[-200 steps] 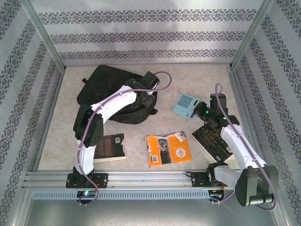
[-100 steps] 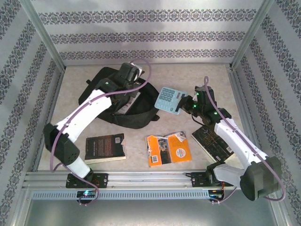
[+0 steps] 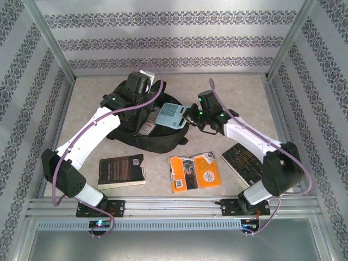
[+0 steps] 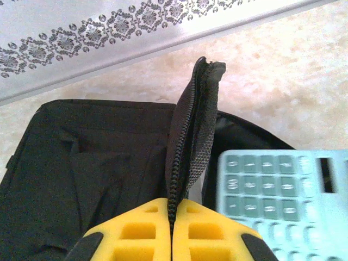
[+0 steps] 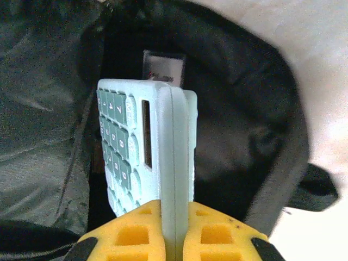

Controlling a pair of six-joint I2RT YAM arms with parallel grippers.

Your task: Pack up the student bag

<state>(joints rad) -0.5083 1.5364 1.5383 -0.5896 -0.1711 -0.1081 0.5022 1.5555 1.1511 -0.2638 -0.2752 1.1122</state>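
The left end effector [image 4: 173, 215] is closed on a strip of the student bag [image 3: 163, 142]. Its yellow pads [image 4: 136, 234] pinch the zippered edge [image 4: 193, 125] of the opening, and that edge stands up straight ahead of the tips. Beyond and beneath this end effector, the bag's black fabric spreads over the pale surface [image 3: 244, 89]. Just to its right is a pale blue calculator [image 4: 277, 190], keys towards the left wrist camera.

The right end effector [image 5: 174, 217] is clamped on that calculator, gripping its near end by the thin edges. The body sticks out ahead of the tips, keypad turned to the end effector's left. Directly past the calculator lies the open mouth of the bag — dark lining on all sides, with a small pale-faced item [image 5: 163, 68] inside that is too unclear to name. In the overhead view the two end effectors are near each other over the bag, the calculator between them.

On the near side of both end effectors, well apart from them, three books lie flat on the surface: a dark-covered book [image 3: 122, 169] back from the left end effector, an orange book [image 3: 196, 171] in the middle, and a second dark book [image 3: 244, 163] back from the right one, partly under that arm.
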